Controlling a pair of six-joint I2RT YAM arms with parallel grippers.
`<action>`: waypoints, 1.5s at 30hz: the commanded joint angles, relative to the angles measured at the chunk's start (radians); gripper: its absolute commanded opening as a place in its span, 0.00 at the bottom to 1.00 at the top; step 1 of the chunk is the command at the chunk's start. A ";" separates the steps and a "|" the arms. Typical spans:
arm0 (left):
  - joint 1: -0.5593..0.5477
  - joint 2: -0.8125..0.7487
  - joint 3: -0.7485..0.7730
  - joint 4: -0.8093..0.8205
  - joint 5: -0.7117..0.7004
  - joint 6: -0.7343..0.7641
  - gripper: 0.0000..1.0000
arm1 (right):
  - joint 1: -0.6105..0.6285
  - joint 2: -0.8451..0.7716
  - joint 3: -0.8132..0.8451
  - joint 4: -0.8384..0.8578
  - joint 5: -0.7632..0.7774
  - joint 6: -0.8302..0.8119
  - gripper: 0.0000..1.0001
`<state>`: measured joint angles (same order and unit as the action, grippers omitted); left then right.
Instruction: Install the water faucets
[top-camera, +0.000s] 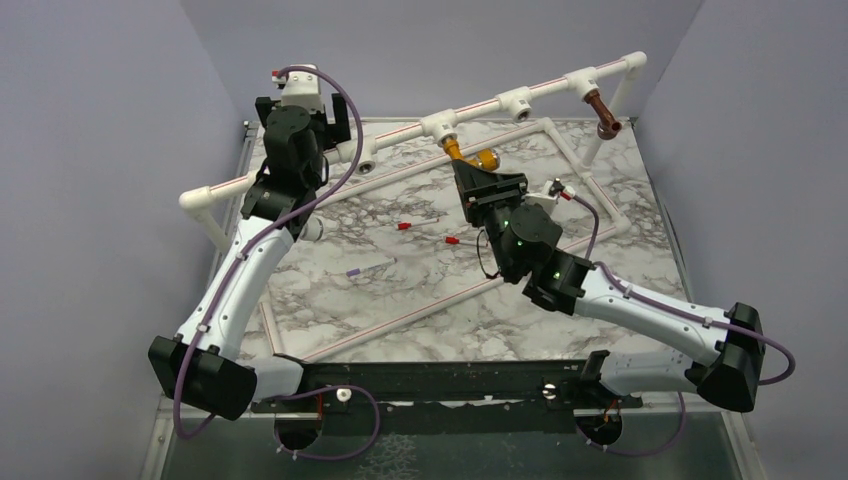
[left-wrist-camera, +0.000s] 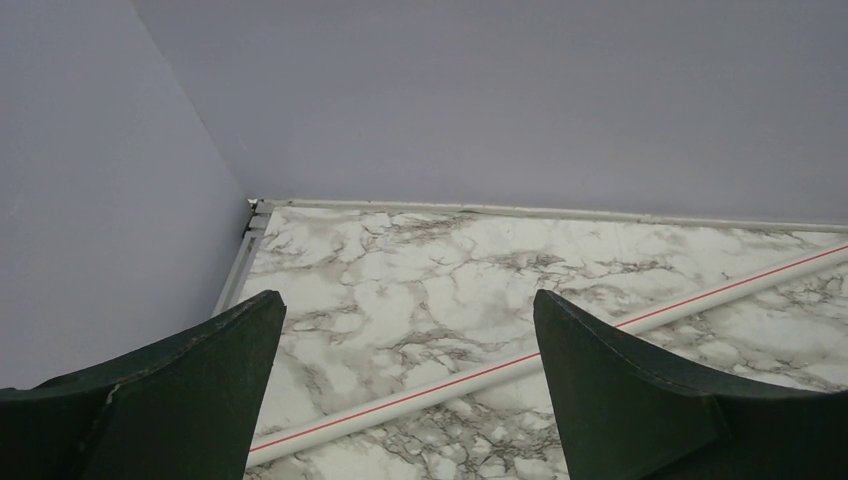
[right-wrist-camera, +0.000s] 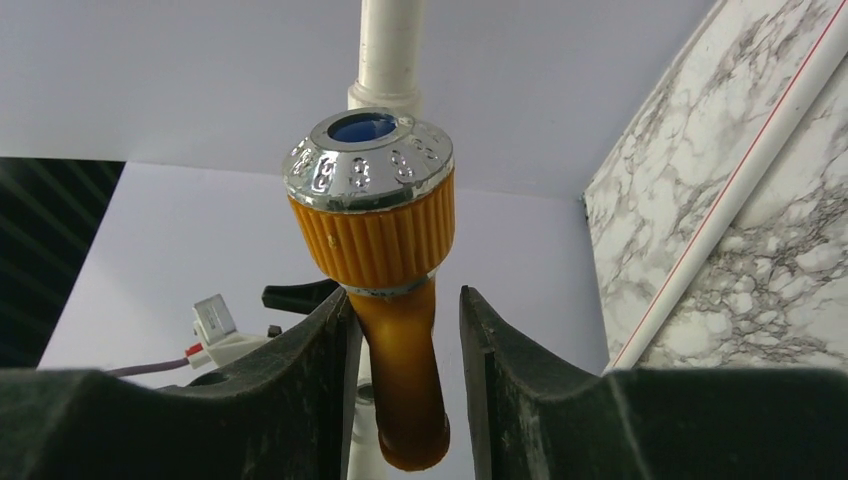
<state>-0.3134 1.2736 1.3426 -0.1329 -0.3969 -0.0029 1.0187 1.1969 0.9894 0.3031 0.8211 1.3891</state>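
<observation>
The orange-yellow water faucet (top-camera: 470, 155) hangs from a white tee (top-camera: 438, 125) on the raised pipe run. In the right wrist view its ribbed knob with silvery cap (right-wrist-camera: 370, 205) stands above the jaws. My right gripper (top-camera: 472, 172) (right-wrist-camera: 405, 295) straddles the orange stem; a gap shows beside the right finger (right-wrist-camera: 520, 350), so it is open. The dark brown water faucet (top-camera: 603, 112) sits in a tee near the pipe's far right end. My left gripper (top-camera: 304, 112) (left-wrist-camera: 410, 320) is wide open and empty at the back left, above a white pipe (left-wrist-camera: 480, 370).
A white pipe frame (top-camera: 580, 165) with red stripes lies on the marble table (top-camera: 400, 300). Two small red-capped pieces (top-camera: 404, 226) (top-camera: 452, 241) and a purple one (top-camera: 352, 271) lie mid-table. Grey walls close in the back and both sides.
</observation>
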 joint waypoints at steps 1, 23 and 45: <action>-0.044 0.011 -0.043 -0.129 0.066 -0.020 0.96 | -0.006 -0.001 -0.022 -0.005 -0.001 0.007 0.46; -0.028 0.022 -0.051 -0.121 0.056 -0.016 0.96 | -0.006 -0.219 -0.114 0.025 -0.144 -0.457 0.87; 0.016 0.067 -0.031 -0.134 0.093 -0.050 0.96 | -0.006 -0.415 -0.022 -0.224 -0.502 -2.076 0.92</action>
<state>-0.2939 1.2858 1.3445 -0.1215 -0.3630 -0.0242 1.0142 0.7879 0.9298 0.1688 0.4858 -0.2802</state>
